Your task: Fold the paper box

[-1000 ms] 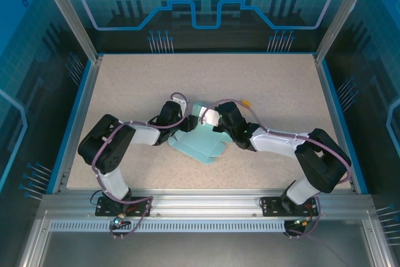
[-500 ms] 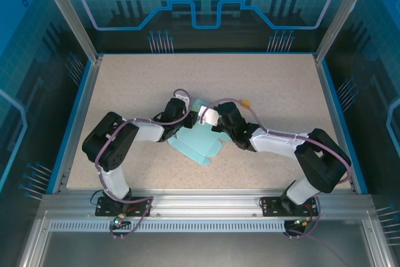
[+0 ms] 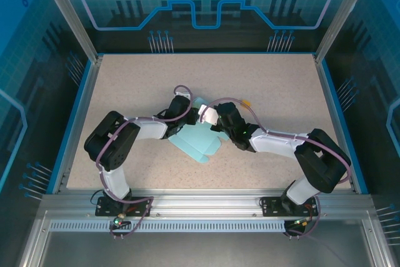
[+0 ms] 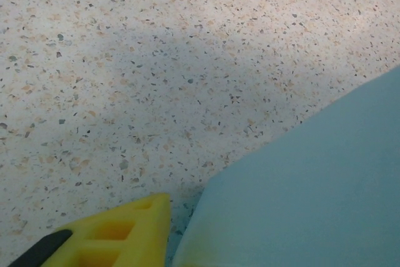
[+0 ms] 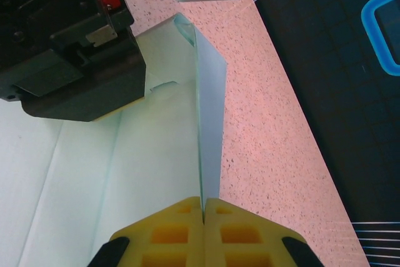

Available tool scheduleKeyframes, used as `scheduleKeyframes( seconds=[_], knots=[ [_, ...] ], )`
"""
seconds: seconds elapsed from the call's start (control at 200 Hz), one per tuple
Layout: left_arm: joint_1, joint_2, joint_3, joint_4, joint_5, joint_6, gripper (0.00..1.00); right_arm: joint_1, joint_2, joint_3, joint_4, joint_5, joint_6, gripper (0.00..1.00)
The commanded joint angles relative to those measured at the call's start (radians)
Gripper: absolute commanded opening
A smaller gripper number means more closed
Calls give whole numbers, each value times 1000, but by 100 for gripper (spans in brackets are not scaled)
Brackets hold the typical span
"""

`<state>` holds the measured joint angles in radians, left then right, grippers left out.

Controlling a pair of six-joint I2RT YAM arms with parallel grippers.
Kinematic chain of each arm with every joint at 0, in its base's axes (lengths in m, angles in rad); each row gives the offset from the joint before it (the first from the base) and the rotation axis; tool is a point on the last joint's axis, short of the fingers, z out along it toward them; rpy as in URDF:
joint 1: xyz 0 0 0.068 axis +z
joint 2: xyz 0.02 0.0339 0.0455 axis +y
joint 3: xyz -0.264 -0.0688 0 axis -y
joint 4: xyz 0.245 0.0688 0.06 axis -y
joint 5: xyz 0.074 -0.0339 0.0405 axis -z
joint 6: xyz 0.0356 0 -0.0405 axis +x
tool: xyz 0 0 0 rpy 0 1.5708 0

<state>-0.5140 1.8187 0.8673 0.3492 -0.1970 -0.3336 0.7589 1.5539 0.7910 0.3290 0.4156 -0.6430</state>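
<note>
Mid-fold — your right gripper [image 5: 204, 207] pinches the flap [image 5: 209, 123] at 12 o'clock on the paper box [image 3: 200, 142]; whether the left gripper [image 3: 191, 117] grips, I can't tell. Next, crease it inward.

We find open worktop [image 3: 125, 85] toward the far edge; the left arm [image 3: 147, 130] and right arm [image 3: 275, 142] flank the paper box [image 3: 199, 145] closely.

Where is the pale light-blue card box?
Top view: the pale light-blue card box lies mid-table between left arm and right arm, one flap pinched by the right gripper.
</note>
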Motion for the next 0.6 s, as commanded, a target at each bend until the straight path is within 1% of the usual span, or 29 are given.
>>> scheduleKeyframes(
  seconds=[0.0, 0.18, 0.23, 0.37, 0.47, 0.595],
  knots=[
    [43, 20, -11, 25, -68, 24, 41, 8, -12, 0, -42, 5, 3, 0],
    [48, -18, -50, 71, 3, 115, 52, -16, -24, 8, -53, 2, -23, 0],
    [51, -33, -62, 83, 35, 145, 56, -26, -28, 12, -98, -5, -31, 0],
    [63, -67, -79, 82, 106, 228, 65, -45, -41, 15, -134, -28, -53, 0],
    [69, -83, -86, 80, 159, 270, 70, -55, -46, 21, -155, -47, -58, 0],
    [77, -91, -79, 73, 212, 303, 73, -57, -45, 32, -172, -62, -64, 0]
  ],
)
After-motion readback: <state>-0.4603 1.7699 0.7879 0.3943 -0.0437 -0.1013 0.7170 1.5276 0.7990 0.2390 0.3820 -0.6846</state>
